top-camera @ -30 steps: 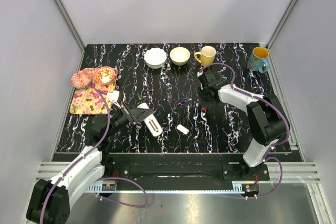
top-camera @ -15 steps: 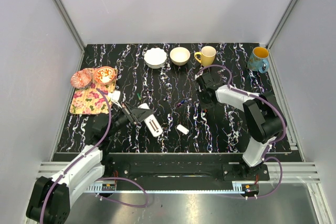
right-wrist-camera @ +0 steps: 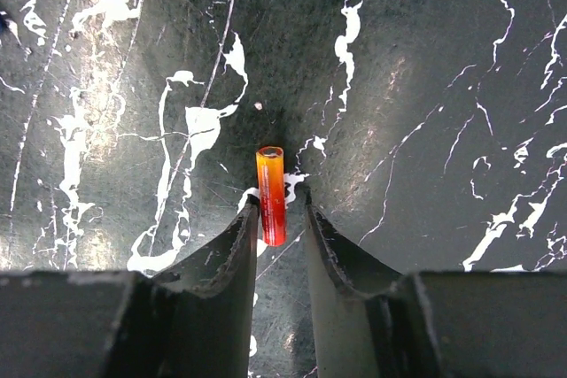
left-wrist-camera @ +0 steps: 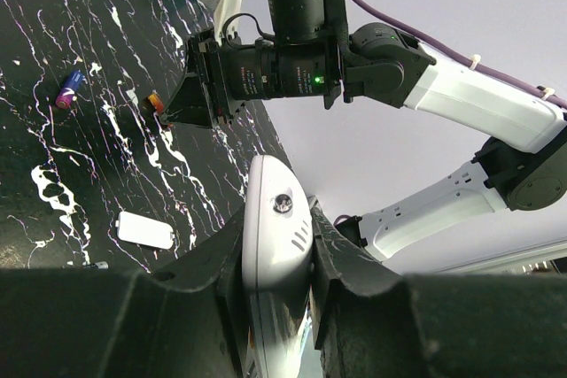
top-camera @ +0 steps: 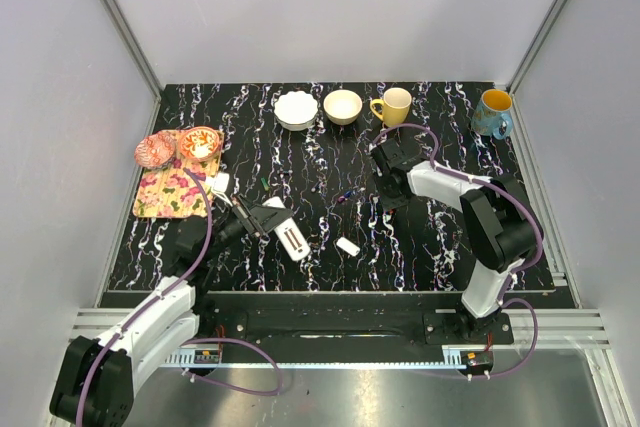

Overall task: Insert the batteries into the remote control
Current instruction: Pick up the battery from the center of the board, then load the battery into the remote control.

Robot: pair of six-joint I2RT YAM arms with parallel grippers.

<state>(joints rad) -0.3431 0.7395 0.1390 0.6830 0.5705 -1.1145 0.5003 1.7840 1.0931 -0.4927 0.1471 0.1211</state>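
My left gripper (top-camera: 262, 219) is shut on the remote control (top-camera: 287, 238), a slim white bar held off the table; its end shows between the jaws in the left wrist view (left-wrist-camera: 275, 235). My right gripper (right-wrist-camera: 276, 201) is open and low over the dark marbled table, its fingers on either side of an orange-red battery (right-wrist-camera: 271, 194) that lies flat. The left wrist view shows that gripper (left-wrist-camera: 173, 104) over the battery (left-wrist-camera: 154, 101). A purple battery (left-wrist-camera: 69, 88) lies to its left, also in the top view (top-camera: 347, 193). In the top view the right gripper (top-camera: 388, 199) partly hides the orange-red battery.
A small white cover piece (top-camera: 348, 245) lies between the arms. At the back stand a white bowl (top-camera: 296, 109), a tan bowl (top-camera: 343, 106), a yellow mug (top-camera: 393, 105) and a blue mug (top-camera: 493, 113). A floral mat (top-camera: 165, 197) with two small bowls lies left.
My right arm has moved left and brought its open fingers down around the orange-red battery, which now is partly hidden in the top view. The left arm and remote have not moved.
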